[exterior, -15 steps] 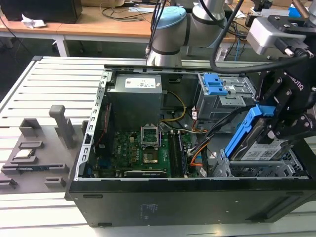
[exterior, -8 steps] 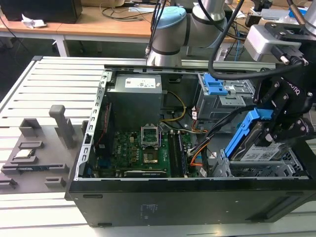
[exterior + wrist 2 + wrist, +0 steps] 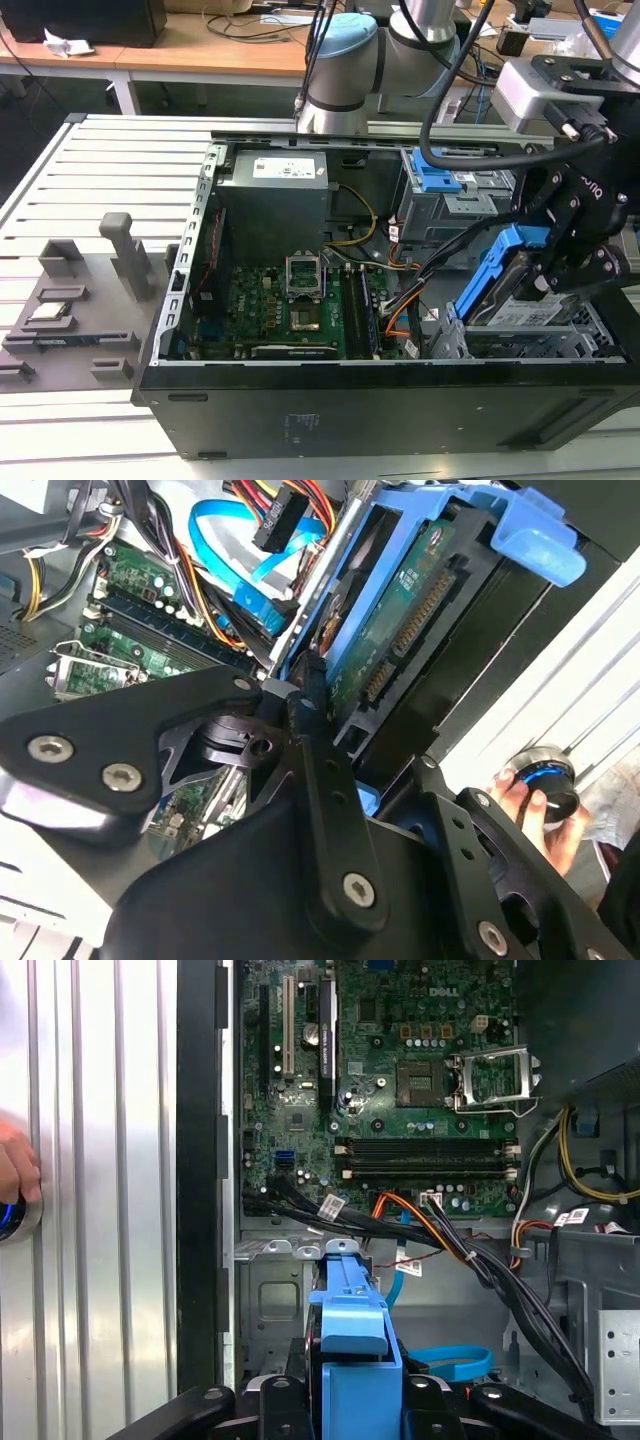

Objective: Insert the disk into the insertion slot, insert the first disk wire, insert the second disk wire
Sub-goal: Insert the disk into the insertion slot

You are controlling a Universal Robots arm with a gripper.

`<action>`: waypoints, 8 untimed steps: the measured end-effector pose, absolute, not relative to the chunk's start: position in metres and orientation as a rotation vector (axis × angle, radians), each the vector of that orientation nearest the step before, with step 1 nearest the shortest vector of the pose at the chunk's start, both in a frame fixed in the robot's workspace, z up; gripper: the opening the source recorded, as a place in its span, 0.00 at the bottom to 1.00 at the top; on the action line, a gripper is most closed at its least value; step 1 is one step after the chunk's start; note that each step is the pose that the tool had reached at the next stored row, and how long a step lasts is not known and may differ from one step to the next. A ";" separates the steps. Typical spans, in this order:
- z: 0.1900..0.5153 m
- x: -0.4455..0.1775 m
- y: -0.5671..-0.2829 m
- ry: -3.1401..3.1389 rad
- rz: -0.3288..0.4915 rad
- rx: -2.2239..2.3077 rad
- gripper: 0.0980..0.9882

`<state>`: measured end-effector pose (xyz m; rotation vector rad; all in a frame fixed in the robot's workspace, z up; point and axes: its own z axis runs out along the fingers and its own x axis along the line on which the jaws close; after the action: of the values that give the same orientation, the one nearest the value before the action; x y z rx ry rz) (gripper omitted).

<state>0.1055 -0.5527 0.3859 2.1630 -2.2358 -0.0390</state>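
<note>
The gripper's [image 3: 355, 1405] fingers [image 3: 312, 715] were found closed on the disk [image 3: 508, 292], clamping the edges of its blue carrier and holding it tilted, its low end just over the insertion slot [image 3: 535, 345] below the fingers, not seated, with the motherboard [image 3: 290, 300] further off inside the open computer case [image 3: 300, 410].

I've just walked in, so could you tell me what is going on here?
The robot arm's gripper is shut on the disk, blue carrier and all, holding it tilted with its lower end at the insertion slot in the open computer case. It is not seated flat yet. A person's hand rests on a round knob beside the case.
</note>
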 end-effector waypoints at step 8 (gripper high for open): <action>0.386 0.106 -0.553 -2.236 -0.039 2.163 0.29</action>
<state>0.1055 -0.5527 0.3858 2.1628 -2.2357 -0.0386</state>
